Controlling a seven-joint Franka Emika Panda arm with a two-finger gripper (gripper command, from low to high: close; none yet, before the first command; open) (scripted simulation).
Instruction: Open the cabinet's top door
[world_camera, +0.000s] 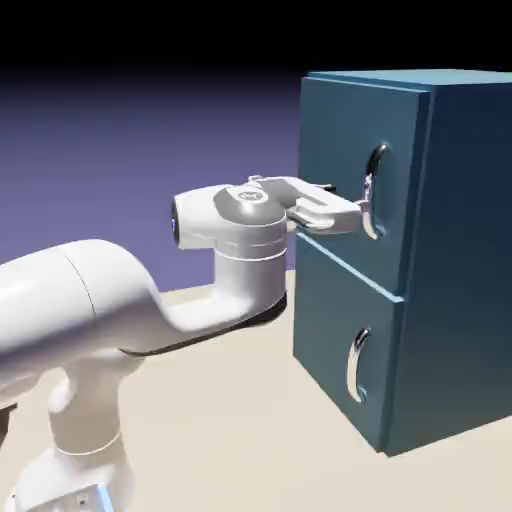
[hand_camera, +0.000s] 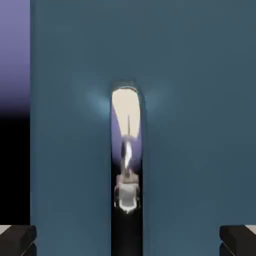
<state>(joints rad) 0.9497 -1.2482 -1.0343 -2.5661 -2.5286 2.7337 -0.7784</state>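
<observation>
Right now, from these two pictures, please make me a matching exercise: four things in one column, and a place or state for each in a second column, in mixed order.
Things:
1. top door
2. lower panel
3. gripper
4. top handle

Places or states:
a. open, level, at the upper handle
b. shut, upper half of the cabinet
c. between the two finger tips in the hand view
d. shut, nearest the table

Pairs: 1-b, 2-d, 3-a, 4-c

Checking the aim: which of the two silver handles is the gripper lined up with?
The upper handle, on the top door; the open gripper reaches it. The lower handle hangs well below.
</observation>
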